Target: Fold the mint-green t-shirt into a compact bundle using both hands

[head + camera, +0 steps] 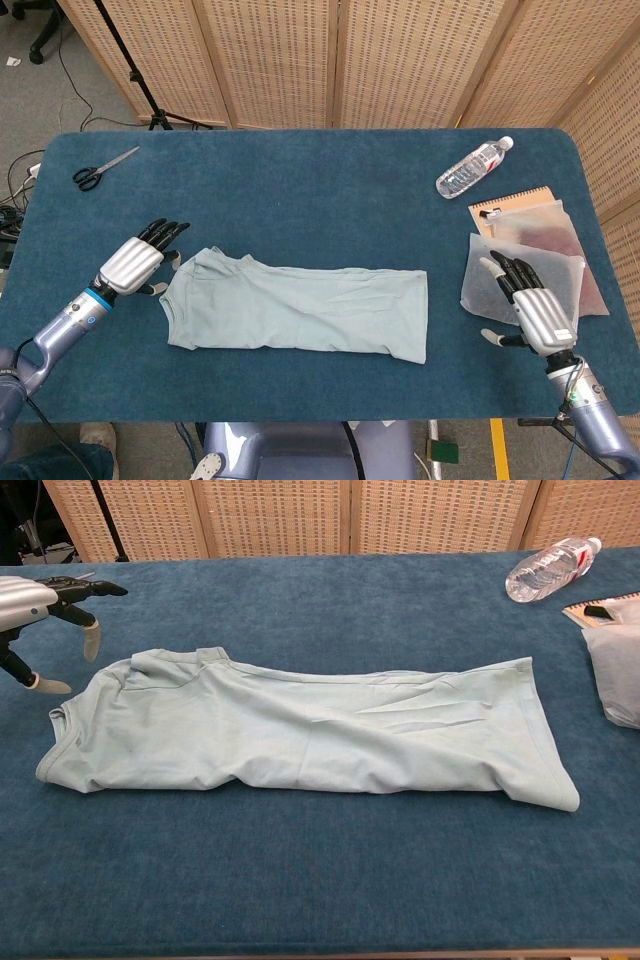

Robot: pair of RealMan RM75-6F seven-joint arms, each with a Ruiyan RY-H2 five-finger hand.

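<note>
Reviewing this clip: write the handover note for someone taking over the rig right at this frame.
Left hand: open, holding nothing, fingers spread, just beside the collar end of the mint-green t-shirt; I cannot tell if it touches the cloth.
Right hand: open, holding nothing, at the table's right edge, over the translucent pouches, well clear of the shirt.
Shirt: lies flat on the blue table as a long strip, sides already folded in, collar to the robot's left, hem to its right.
Left to do: grip an end and fold the strip along its length into a compact bundle.
Scissors and water bottle lie clear at the far side.
</note>
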